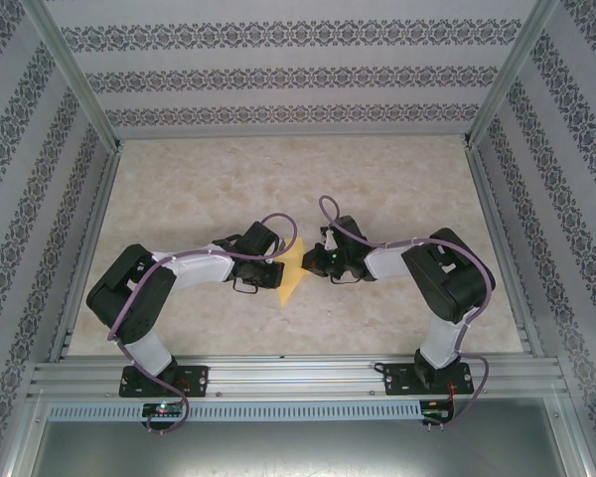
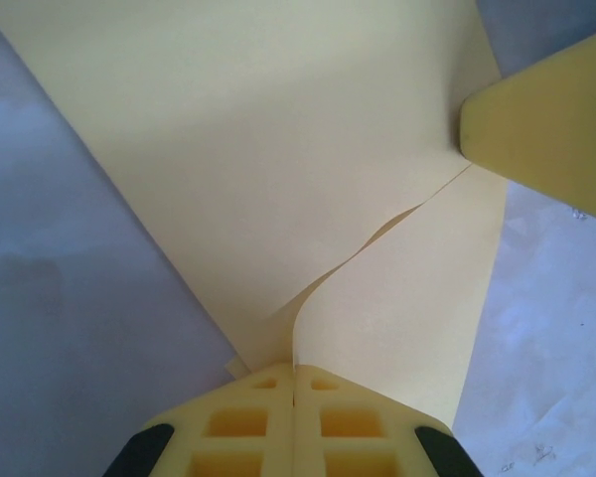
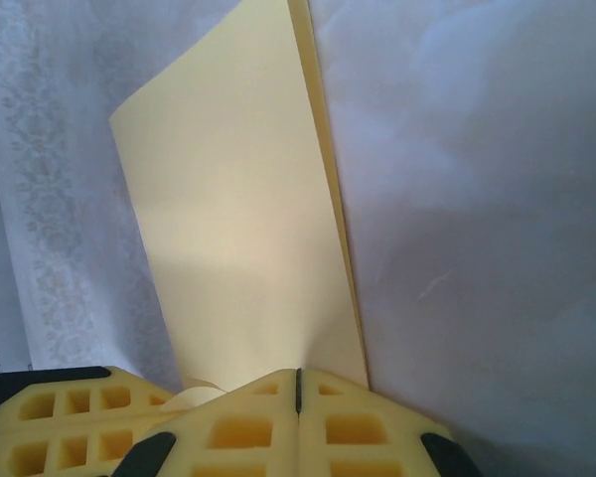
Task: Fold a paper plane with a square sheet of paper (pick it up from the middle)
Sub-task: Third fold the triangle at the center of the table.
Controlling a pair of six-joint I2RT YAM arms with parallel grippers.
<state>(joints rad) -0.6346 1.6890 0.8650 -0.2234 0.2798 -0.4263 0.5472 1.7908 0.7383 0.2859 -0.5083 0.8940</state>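
Observation:
The yellow sheet of paper (image 1: 294, 274) is folded into layered flaps and lies between the two grippers on the middle of the table, tapering to a point in the top view. My left gripper (image 2: 296, 376) is shut on the paper (image 2: 278, 149) where two flaps meet along a curved seam. My right gripper (image 3: 298, 378) is shut on the paper's (image 3: 238, 199) lower edge, beside a doubled straight fold. From above, the left gripper (image 1: 281, 264) and the right gripper (image 1: 312, 260) face each other closely. The right fingers (image 2: 546, 129) press the paper's far side.
The marbled beige tabletop (image 1: 377, 189) stretches behind the arms. Patterned walls (image 1: 278, 79) enclose it on three sides, with metal posts at the corners. An aluminium rail (image 1: 298, 378) carrying both arm bases runs along the near edge. The left fingers (image 3: 50, 417) crowd the right wrist's lower left.

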